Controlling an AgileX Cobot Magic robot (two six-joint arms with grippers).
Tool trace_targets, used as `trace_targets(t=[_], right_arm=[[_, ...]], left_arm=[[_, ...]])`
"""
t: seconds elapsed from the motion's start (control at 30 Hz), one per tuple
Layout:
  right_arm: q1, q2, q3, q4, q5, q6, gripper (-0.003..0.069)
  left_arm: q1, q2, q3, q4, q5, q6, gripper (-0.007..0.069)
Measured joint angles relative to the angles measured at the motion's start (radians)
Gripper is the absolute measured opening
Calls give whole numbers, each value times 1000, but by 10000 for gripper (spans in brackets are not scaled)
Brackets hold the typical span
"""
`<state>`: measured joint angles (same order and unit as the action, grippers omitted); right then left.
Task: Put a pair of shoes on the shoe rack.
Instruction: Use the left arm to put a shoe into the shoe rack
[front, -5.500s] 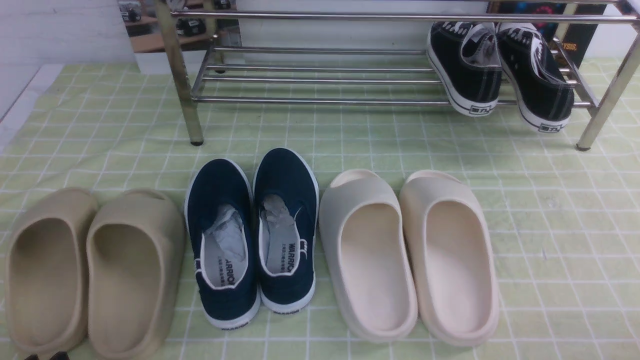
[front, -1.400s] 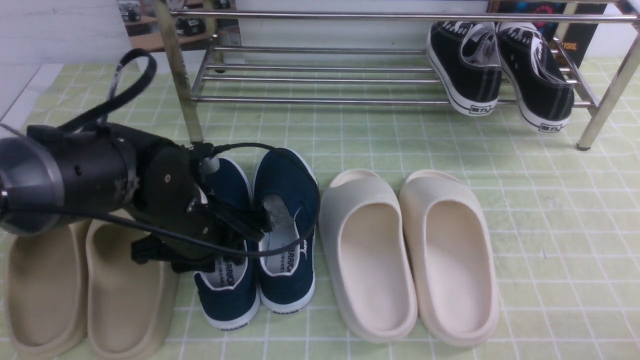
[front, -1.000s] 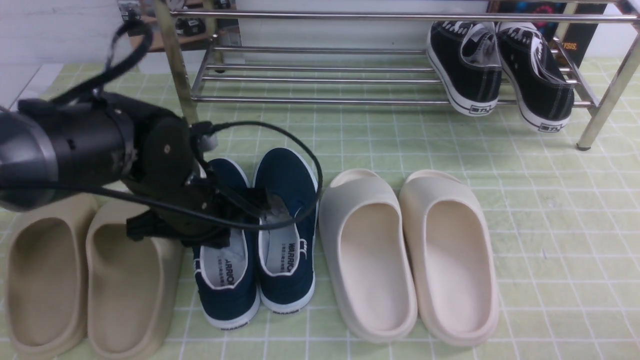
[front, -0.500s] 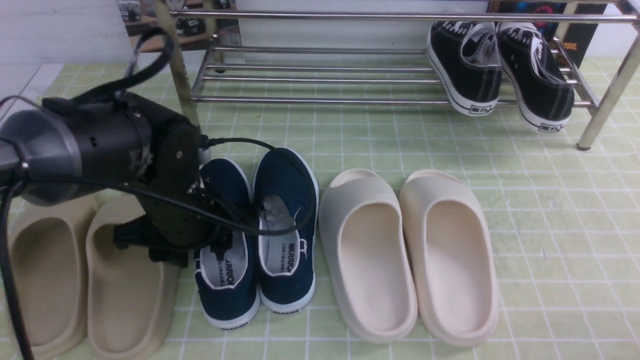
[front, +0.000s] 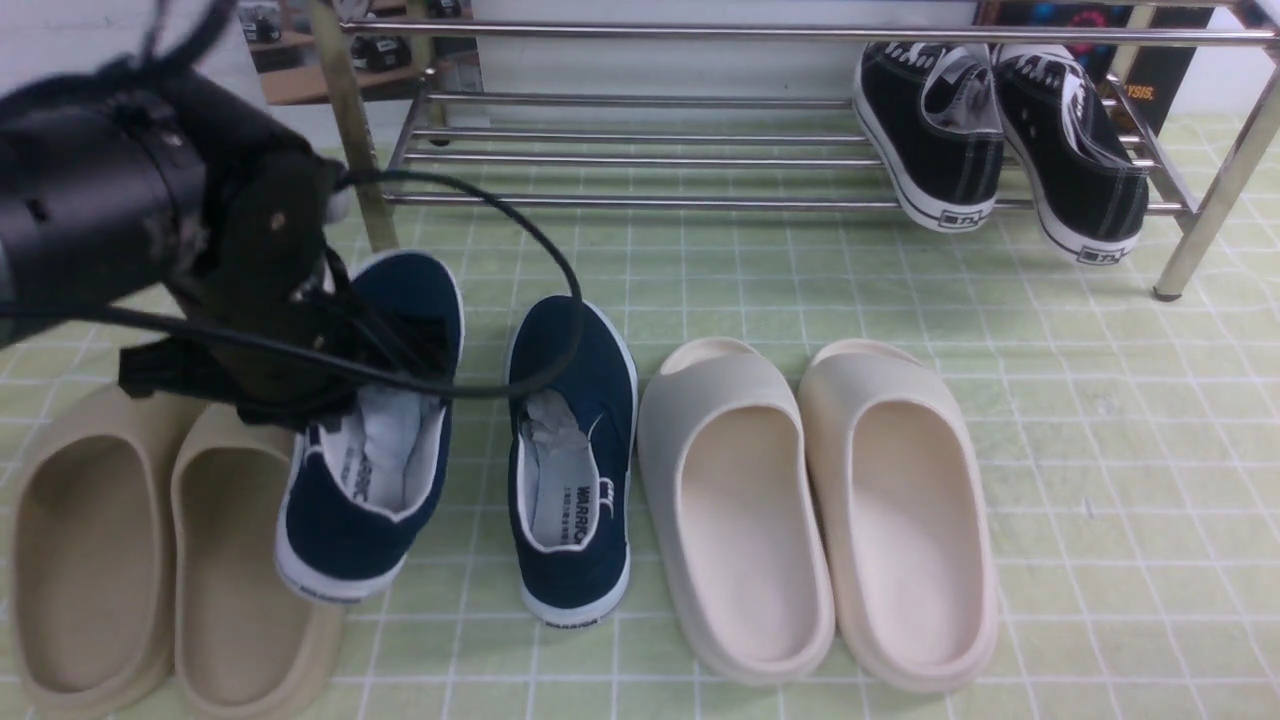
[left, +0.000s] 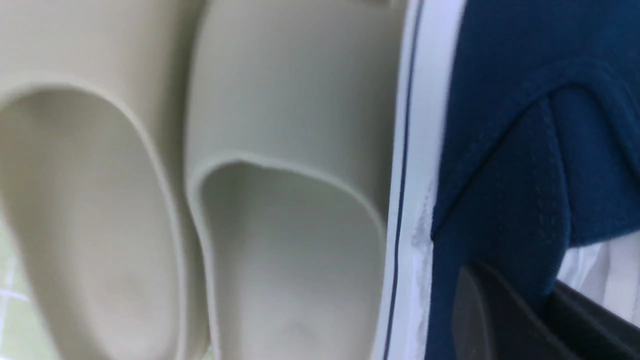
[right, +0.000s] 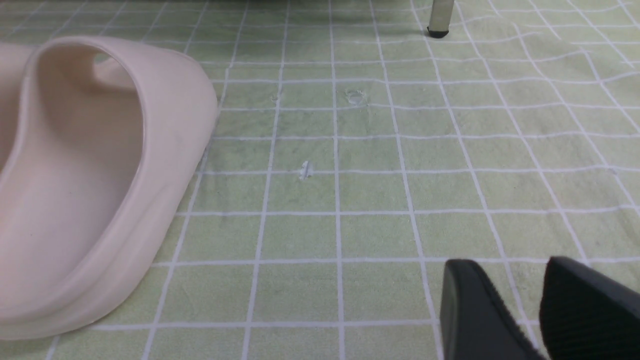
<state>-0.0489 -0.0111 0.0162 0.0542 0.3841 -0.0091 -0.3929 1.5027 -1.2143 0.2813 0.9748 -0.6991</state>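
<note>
In the front view, my left gripper (front: 345, 350) is shut on the side wall of the left navy slip-on shoe (front: 365, 440). That shoe hangs tilted above the floor, with its heel over a beige slide. In the left wrist view the black fingers (left: 500, 310) pinch the navy canvas (left: 500, 150) beside its white sole. The other navy shoe (front: 570, 470) stands on the checked cloth. The chrome shoe rack (front: 640, 200) stands behind them, and the left part of its lower shelf is bare. My right gripper (right: 520, 280) hovers low over the cloth, slightly open and holding nothing.
Two black lace-up sneakers (front: 940, 140) lean on the rack's lower shelf at the right. Beige slides (front: 90, 560) lie at front left, under the lifted shoe. Cream slides (front: 740, 510) lie right of the navy shoe. One cream slide (right: 90, 175) and a rack leg (right: 440, 20) appear in the right wrist view.
My left gripper has closed on the left navy shoe and raised it up and leftward off the cloth, away from its mate. The other shoe has not moved.
</note>
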Motion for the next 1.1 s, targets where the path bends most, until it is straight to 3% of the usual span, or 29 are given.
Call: trace_targets(t=[0.17,0.37,0.67,0.87,1.1], right_arm=[[0,0,0,0,0,0,244],[0,0,0,0,0,0,244],[0,0,0,0,0,0,244],[0,0,0,0,0,0,244],[0,0,0,0,0,0,244]], left_arm=[[0,37,-197,-71,57,123,13],[0,282,-521,-122,157,237,13],[60,652,-991,-148,195,276,13],[117,776,-1140,-165,159,285,13],[132,831,-1152,-177,35,297,13]])
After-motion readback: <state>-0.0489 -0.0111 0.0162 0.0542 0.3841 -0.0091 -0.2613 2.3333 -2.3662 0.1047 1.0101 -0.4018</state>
